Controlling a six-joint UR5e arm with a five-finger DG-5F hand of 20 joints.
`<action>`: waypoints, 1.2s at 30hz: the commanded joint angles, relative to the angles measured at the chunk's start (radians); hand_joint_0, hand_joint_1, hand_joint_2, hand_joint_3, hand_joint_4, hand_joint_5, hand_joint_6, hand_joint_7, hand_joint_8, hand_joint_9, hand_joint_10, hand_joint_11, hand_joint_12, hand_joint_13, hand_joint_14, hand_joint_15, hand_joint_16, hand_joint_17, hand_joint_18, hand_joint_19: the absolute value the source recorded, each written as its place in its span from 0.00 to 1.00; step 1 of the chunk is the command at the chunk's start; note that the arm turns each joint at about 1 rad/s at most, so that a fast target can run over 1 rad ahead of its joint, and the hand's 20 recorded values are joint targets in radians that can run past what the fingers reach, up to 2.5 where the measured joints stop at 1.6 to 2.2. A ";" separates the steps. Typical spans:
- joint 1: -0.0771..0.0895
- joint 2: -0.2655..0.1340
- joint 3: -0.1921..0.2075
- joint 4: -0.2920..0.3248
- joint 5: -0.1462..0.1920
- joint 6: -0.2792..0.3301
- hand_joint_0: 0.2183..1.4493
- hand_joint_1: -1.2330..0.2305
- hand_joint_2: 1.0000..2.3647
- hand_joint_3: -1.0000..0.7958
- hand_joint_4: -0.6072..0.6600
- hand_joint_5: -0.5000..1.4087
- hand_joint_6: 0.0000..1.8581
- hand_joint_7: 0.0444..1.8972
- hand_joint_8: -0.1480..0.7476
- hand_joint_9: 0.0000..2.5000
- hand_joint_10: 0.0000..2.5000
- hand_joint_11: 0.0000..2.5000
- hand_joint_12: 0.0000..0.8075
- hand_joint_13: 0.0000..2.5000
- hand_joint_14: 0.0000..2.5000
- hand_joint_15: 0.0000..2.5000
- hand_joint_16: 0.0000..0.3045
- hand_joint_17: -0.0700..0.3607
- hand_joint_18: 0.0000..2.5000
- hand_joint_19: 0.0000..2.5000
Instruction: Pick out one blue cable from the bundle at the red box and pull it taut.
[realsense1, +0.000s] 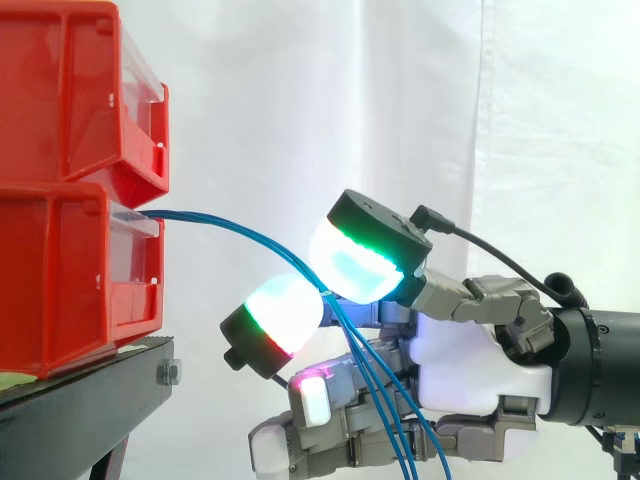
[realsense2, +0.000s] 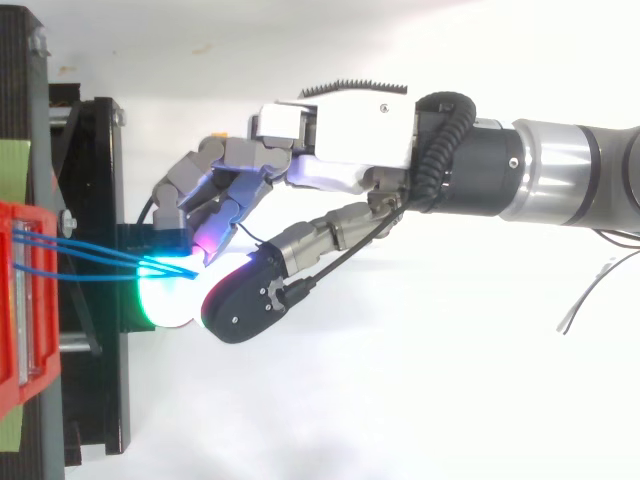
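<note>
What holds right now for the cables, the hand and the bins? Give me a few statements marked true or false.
1. The blue cables come out of the lower red bin. True.
2. The hand is open and clear of the cables. False: two glowing pads pinch them.
3. The cables run dead straight from the bin to the pads. False: in the side view they curve down to the pads and are not yet taut.
4. Past the pads, the cables hang down in front of the palm. True.
</note>
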 joint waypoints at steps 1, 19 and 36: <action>0.000 0.000 0.002 0.000 0.000 0.000 0.22 0.45 0.00 0.28 0.47 0.19 0.49 0.40 0.41 0.40 0.01 0.27 0.23 0.30 0.01 0.20 0.04 0.23 0.09 0.18; -0.003 0.000 0.002 -0.012 -0.003 0.008 0.30 0.34 0.01 0.43 0.44 0.19 0.49 0.46 0.40 0.40 0.01 0.28 0.19 0.29 0.01 0.21 0.02 0.20 0.07 0.18; -0.005 0.000 0.007 -0.014 -0.006 0.008 0.37 0.30 0.00 0.29 0.37 0.18 0.51 0.45 0.39 0.39 0.01 0.27 0.19 0.29 0.01 0.21 0.02 0.19 0.09 0.17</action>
